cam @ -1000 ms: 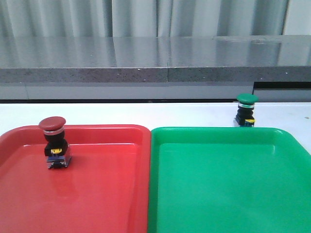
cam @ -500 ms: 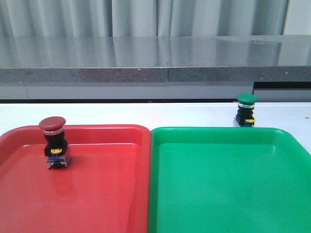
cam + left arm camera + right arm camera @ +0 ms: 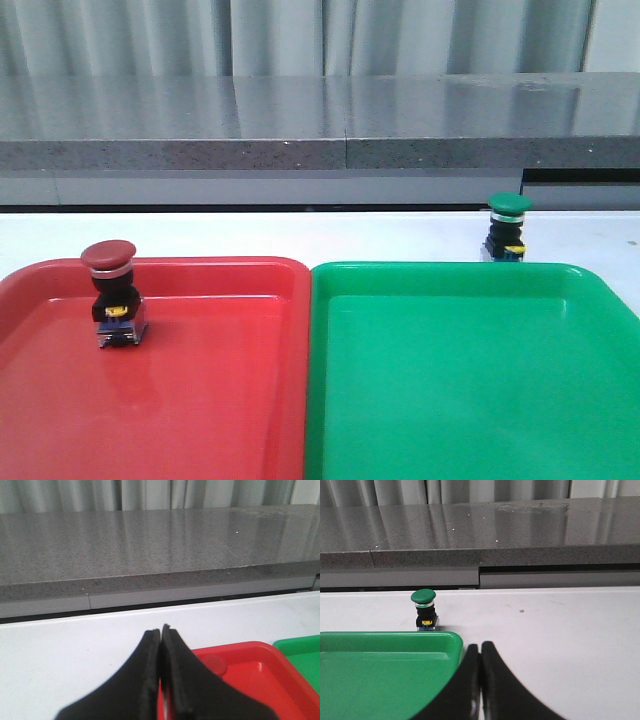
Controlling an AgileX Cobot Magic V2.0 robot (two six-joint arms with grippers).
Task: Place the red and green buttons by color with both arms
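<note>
Red button (image 3: 110, 290) stands upright inside the red tray (image 3: 200, 400), toward its far left part, cap up, silver ring under the cap, black body, yellow tab, bluish base on the tray floor. In the left wrist view only a bit of its red cap (image 3: 214, 664) shows, just beside the fingers, rest hidden behind them.

Green button (image 3: 507, 229) stands upright on the white tabletop (image 3: 300, 235), outside the green tray (image 3: 460, 380), just past the tray's far rim toward the right end. Right wrist view shows the same: green button (image 3: 424, 609) on bare tabletop (image 3: 560, 625), just beyond the green tray's (image 3: 380, 665) far corner, not touching the rim as far as visible.

Trays lie side by side, red on the left, green on the right, rims touching or nearly so.

Left tool (image 3: 160, 632): fingers pressed together at the tips, nothing between them, over the red tray's (image 3: 250, 675) rim area. Right tool (image 3: 480, 647): fingers closed against each other, empty, over the tabletop beside the green tray's corner, well apart from the green button.

Neither arm appears in the front view. Grey stone-look ledge (image 3: 320, 125) runs behind the tabletop, curtains (image 3: 300, 35) behind that.
</note>
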